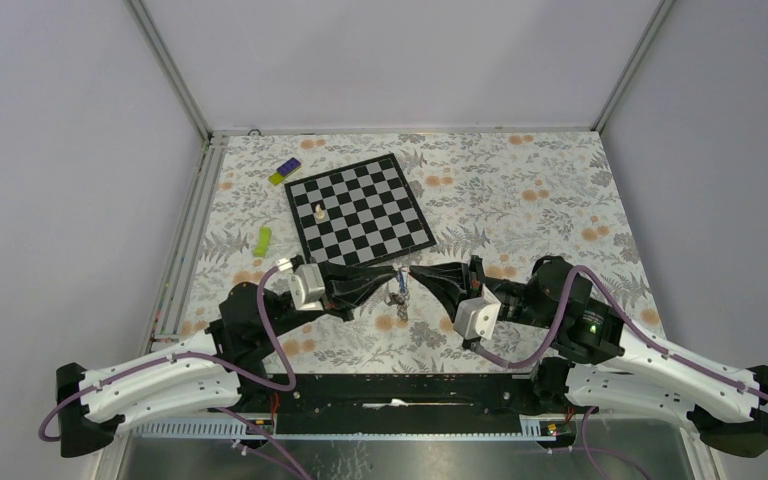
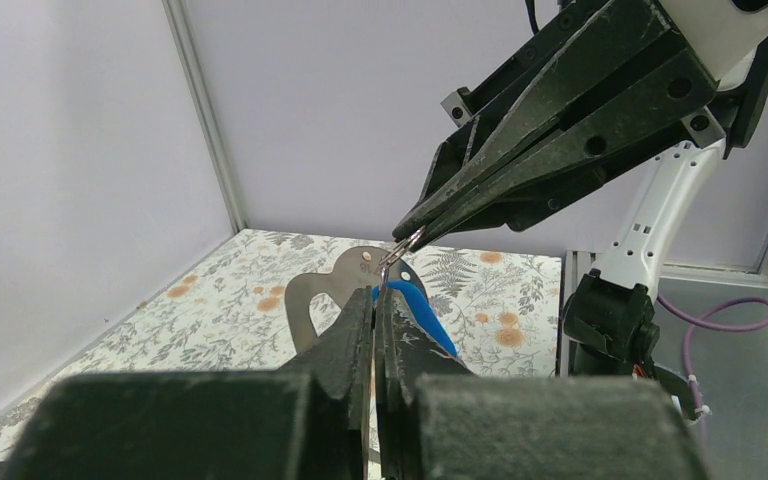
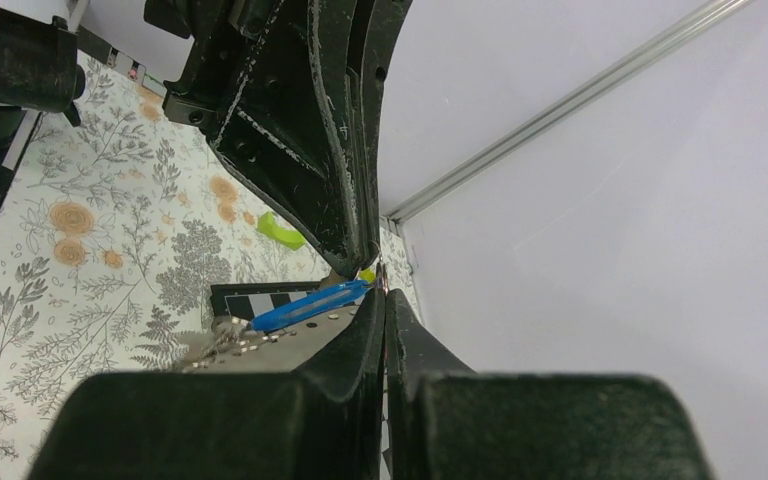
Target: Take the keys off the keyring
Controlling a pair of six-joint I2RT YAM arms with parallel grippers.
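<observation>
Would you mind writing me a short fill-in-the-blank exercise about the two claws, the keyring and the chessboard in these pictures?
1. The left claw and the right claw meet tip to tip, both ____ on the keyring.
2. The plastic tag on the keyring is ____.
3. The chessboard carries ____ white chess piece.

Missing words: shut; blue; one.
</observation>
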